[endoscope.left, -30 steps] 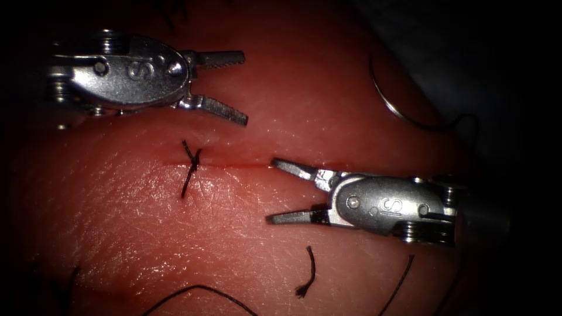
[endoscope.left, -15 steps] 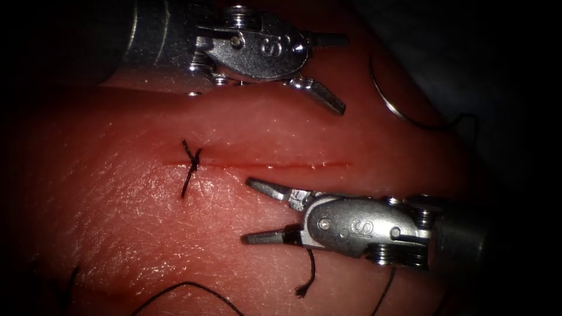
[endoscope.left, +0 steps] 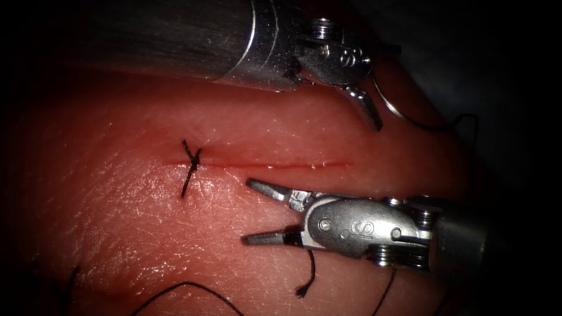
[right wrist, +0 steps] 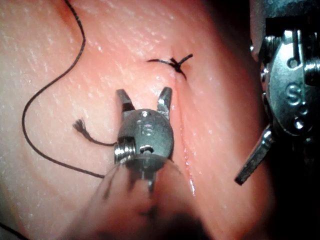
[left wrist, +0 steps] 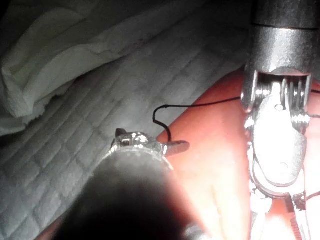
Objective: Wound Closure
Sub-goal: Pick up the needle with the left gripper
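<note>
The left arm's steel needle driver sits at the far right edge of the glistening pink pork-belly tissue, jaws parted and empty, one jaw angling down just beside the thin curved steel needle. That needle lies loose on the tissue's far right shoulder, well right of the cut and not in the tissue, its black thread trailing off over the right edge. The right arm's steel needle driver hovers just on the near side of the thin red cut, jaws spread wide, gripping nothing. One knotted black stitch crosses the cut's left end; a short frayed cut end of thread and a longer loose black strand lie toward the near edge. By my read the needle is light, stiff and slick, so it may roll or twist in the jaws; taking it on the body of the curve, away from point and thread end, looks soundest. The tissue looks soft and wet, giving under pressure.
</note>
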Robot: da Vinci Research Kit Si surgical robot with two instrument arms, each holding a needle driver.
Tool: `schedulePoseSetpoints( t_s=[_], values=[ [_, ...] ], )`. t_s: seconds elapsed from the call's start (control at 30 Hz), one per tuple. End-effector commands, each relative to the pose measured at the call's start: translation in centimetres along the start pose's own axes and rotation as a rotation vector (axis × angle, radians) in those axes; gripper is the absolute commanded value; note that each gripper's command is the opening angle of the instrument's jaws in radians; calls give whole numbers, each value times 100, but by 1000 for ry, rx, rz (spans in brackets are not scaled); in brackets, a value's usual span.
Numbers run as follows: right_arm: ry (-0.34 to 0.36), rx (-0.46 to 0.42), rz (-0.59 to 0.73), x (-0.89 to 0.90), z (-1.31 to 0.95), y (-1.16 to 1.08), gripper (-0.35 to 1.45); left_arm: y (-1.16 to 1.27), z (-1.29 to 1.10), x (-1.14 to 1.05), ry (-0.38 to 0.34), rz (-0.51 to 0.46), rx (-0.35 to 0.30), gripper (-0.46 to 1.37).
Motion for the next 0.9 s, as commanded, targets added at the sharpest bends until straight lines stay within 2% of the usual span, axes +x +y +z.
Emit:
schedulePoseSetpoints(
  t_s=[0.03,0.33,0.47,0.57,0.73,0.9],
  values=[
    [0,7,0,0,0,0,139,-2,6,-3,2,0,-2,90],
    [0,7,0,1,-1,-1,139,-21,51,-27,-28,6,1,83],
    [0,7,0,1,-1,-1,138,-24,68,-42,-77,15,-71,86],
    [0,6,0,1,-1,-1,138,-26,77,-46,-112,26,-97,87],
    [0,6,0,1,-1,-2,138,-29,93,-47,-112,23,-118,84],
    [0,6,0,2,-2,-3,138,-28,105,-48,-156,18,-196,86]
  ],
)
